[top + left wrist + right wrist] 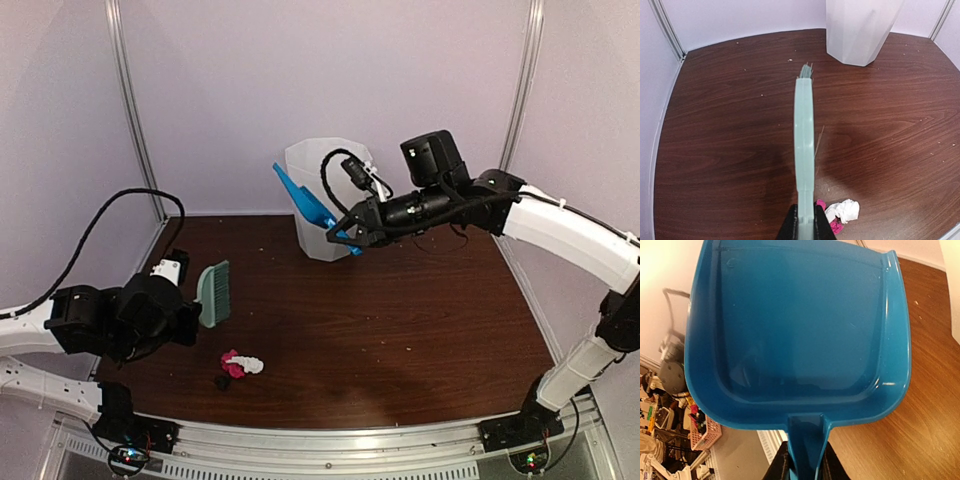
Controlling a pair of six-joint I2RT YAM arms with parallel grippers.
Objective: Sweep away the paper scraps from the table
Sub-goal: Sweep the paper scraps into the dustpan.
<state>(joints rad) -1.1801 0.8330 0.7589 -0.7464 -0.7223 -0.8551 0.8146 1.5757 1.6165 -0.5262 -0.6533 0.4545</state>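
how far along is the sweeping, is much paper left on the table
Looks done: the blue dustpan is empty, held by the right gripper up by the white bin, and most of the table shows only tiny crumbs. In hand: the left gripper grips the mint brush. Left: one small clump of pink, white and dark paper scraps near the front left.

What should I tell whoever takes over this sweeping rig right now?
Left gripper: shut on the mint-green brush, over the table.
Right gripper: shut on the blue dustpan, raised by the white bin.
Done: pan looks empty.
Paper scraps: one pink, white and black clump on the table, front left.
Left to do: lower the pan, sweep the clump in, tip it into the bin.
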